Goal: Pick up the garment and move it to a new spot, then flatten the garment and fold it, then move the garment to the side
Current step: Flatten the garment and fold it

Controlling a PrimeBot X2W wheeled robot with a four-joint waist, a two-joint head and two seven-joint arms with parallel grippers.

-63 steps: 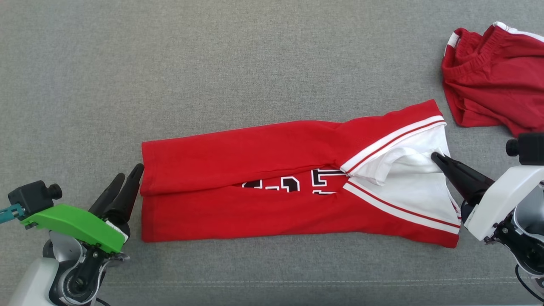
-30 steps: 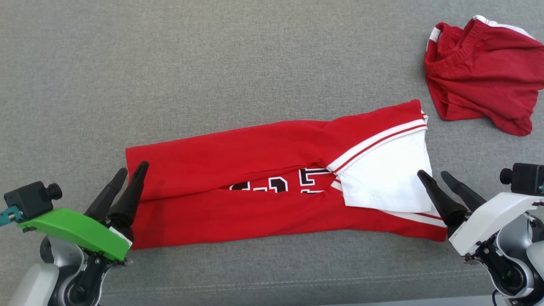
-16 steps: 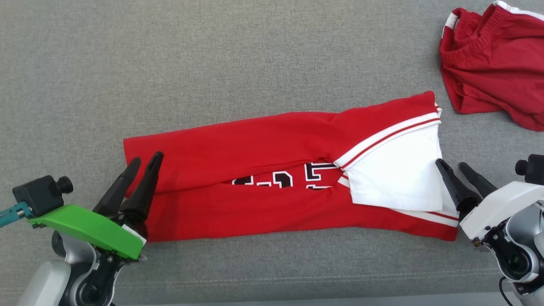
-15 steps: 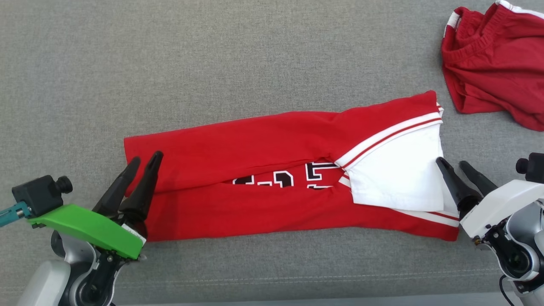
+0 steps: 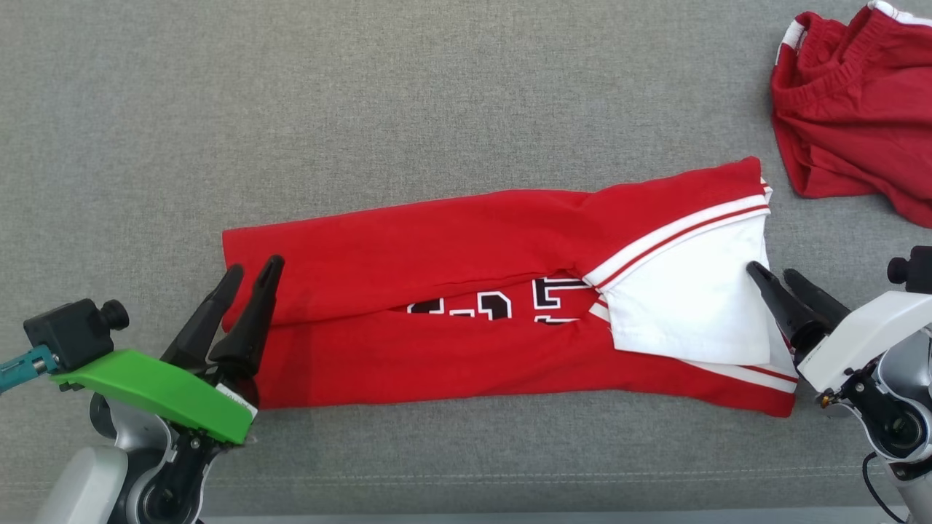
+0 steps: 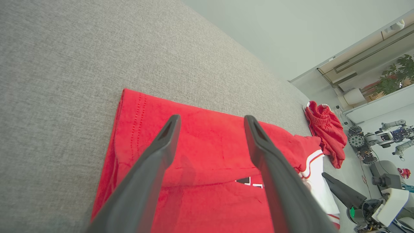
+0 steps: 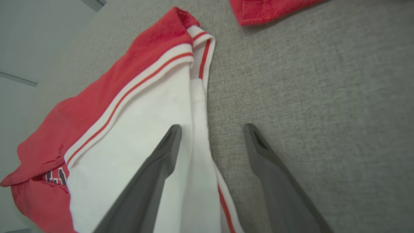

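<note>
Red and folded into a long band, the garment lay crosswise, its long axis running from one claw to the other. The left claw, wide and empty, hung over the garment's hem end. The right claw, equally wide, straddled the edge at its white end.

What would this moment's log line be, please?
shirt: folded lengthwise, flat | left jaws: open over red end | right jaws: open at white end | shorts: apart
</note>
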